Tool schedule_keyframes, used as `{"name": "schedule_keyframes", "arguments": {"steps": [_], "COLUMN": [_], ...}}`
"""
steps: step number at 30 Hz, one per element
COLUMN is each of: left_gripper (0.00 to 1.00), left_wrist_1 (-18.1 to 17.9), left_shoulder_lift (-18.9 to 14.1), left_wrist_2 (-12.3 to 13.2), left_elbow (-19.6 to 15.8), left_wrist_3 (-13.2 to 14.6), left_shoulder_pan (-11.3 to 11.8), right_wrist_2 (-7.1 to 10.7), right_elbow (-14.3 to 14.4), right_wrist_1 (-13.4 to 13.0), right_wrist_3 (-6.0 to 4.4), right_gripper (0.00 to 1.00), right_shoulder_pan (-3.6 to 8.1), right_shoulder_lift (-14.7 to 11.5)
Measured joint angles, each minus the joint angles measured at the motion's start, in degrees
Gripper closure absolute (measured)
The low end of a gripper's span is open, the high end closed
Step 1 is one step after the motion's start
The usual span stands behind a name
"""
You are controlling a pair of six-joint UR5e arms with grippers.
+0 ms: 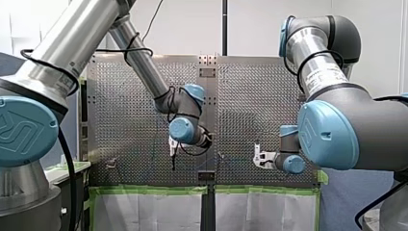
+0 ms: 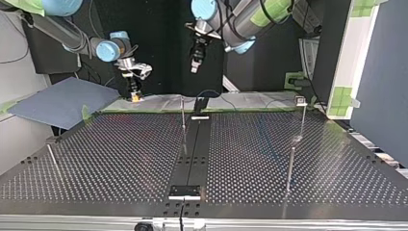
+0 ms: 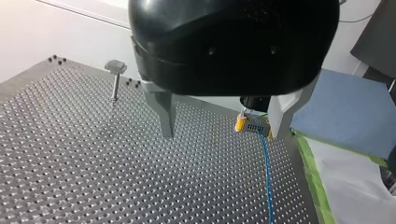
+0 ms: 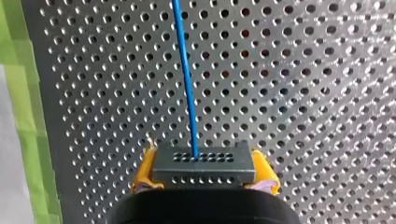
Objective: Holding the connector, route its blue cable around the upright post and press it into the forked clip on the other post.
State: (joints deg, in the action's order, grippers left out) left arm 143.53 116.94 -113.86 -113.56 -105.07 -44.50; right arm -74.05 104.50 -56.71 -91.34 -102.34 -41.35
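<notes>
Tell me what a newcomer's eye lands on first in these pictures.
The bright blue cable stands out, running over the perforated table from the dark connector clamped between my right gripper's yellow pads. Beside it hangs my left gripper, black and open, holding nothing.

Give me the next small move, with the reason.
Probably swing my right claw, shut on the connector, toward the post. The cable leaves the connector straight, and the claw hangs aside of the post, so no wrap has begun.
</notes>
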Motion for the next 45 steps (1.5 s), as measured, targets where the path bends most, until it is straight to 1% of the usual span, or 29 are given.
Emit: {"name": "schedule_keyframes", "arguments": {"steps": [3,6,22,27,30,37,41,45], "left_gripper": [0.01,0.01,0.01,0.01,0.01,0.01,0.01,0.01], "left_wrist_1": [0.0,0.01,-0.02,-0.41,-1.53,-4.88,-6.71,-8.5], "left_shoulder_lift": [-1.44,-3.09,-11.22,-13.61,-15.29,-18.88,-20.71,-22.33], "left_wrist_2": [0.0,0.0,0.0,-0.06,-0.08,0.0,-0.09,-0.67], "left_elbow": [-1.44,-3.08,-11.22,-12.64,-13.27,-14.33,-14.45,-14.65], "left_wrist_3": [-0.04,-0.07,-0.13,-0.22,-0.7,-2.85,-3.1,-2.9], "left_shoulder_pan": [0.02,0.01,0.01,0.01,0.16,0.49,0.58,0.67], "right_wrist_2": [-0.89,-1.24,-1.37,-1.37,-1.37,-1.4,-1.5,-2.21], "right_elbow": [-0.17,-0.27,-0.44,-0.42,-0.41,-0.39,-0.4,-0.39], "right_wrist_1": [0.01,0.04,0.27,0.38,0.43,0.61,0.85,2.0], "right_wrist_3": [0.16,0.24,0.27,0.32,0.34,0.36,0.46,0.61], "right_gripper": [1.0,1.0,1.0,1.0,1.0,1.0,1.0,1.0], "right_shoulder_pan": [0.06,0.08,0.11,0.12,0.12,0.11,0.18,0.23], "right_shoulder_lift": [-0.02,-0.07,-0.27,-0.41,-0.43,-0.51,-0.82,-2.07]}}
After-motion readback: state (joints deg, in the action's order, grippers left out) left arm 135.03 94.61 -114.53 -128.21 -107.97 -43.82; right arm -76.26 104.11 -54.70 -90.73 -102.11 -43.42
